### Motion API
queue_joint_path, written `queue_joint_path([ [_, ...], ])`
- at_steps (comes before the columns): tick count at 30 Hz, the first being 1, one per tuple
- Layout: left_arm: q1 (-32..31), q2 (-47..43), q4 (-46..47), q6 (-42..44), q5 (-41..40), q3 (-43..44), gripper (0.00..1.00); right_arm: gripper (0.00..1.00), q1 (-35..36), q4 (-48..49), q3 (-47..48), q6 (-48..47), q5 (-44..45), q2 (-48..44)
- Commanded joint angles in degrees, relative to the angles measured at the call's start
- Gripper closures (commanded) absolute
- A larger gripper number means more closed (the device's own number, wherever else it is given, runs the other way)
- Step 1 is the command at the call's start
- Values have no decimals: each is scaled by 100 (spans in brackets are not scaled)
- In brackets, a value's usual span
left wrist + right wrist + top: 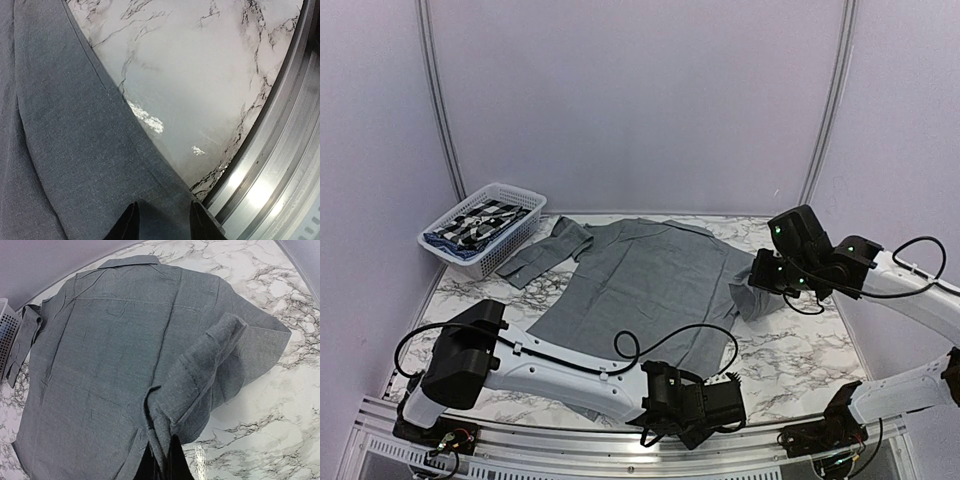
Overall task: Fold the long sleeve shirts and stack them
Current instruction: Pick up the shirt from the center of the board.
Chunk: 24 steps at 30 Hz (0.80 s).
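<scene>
A plain mid-grey long sleeve shirt lies spread on the marble table, collar at the far side. My right gripper is shut on the cuff end of its right sleeve and holds that sleeve lifted beside the shirt's body; the gripper pinches the fabric between its dark fingers. My left gripper sits low at the shirt's near hem. In the left wrist view it is open, its fingers apart over the grey cloth. The other sleeve lies flat at the far left.
A white mesh basket stands at the back left with a black-and-white checked garment in it. A metal rail runs along the table's near edge, close to my left gripper. Pale walls enclose the table.
</scene>
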Motion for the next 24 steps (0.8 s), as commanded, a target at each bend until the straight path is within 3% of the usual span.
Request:
queue_joint_path([
  [1,-18,264,30,79,-4,188,64,100,51,61,79,22,49,27],
  [6,-22,435,5,30,-120,193,69,100,48,95,36,57,12,19],
  [11,-22,325,-8,2,-291,165,87,100,46,105,12,49,12,-30],
  [16,-3,15,11,20,-453,195,99,100,53,-10,259,-88,156,-5],
  [24,261,-992,618,31,-177,-425,100,100,48,-74,1211,-583,477,379],
])
